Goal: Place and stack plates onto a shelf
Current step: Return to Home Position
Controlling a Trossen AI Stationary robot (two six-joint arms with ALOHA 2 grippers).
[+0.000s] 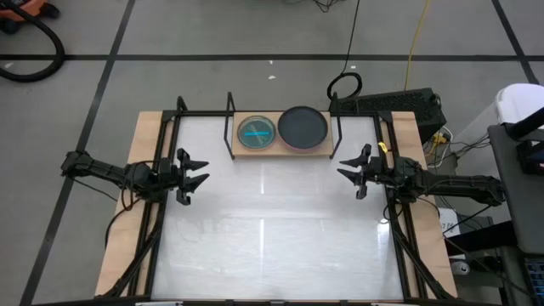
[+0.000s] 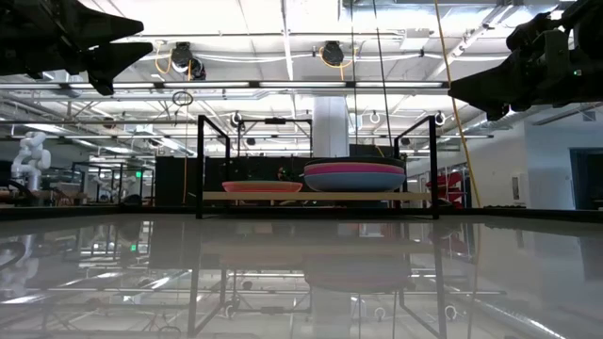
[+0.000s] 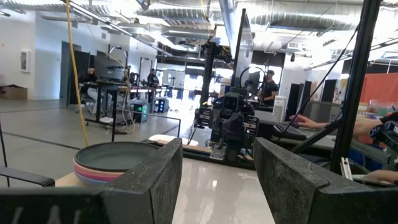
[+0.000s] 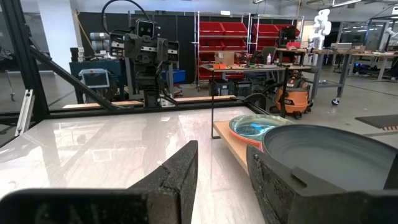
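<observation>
You stand in one big workshop hall: grey floor crossed by black tape lines, one rack of red bins in the right wrist view, and a person at a bench far off.

One glossy white table fills the middle and mirrors the ceiling lights.

One shelf sits at the table's 12 o'clock edge.

Two arms wait. The left gripper hangs at 9 o'clock and the right gripper at 3 o'clock; both are raised off the tabletop, fingers partly open, holding nothing.

Two stacks share the shelf, side by side. The large stack lies toward 3 o'clock — four plates, a black one over blue, pink and salmon rims. The small stack lies toward 9 o'clock with a cyan plate on top — you cannot count those beneath.
</observation>
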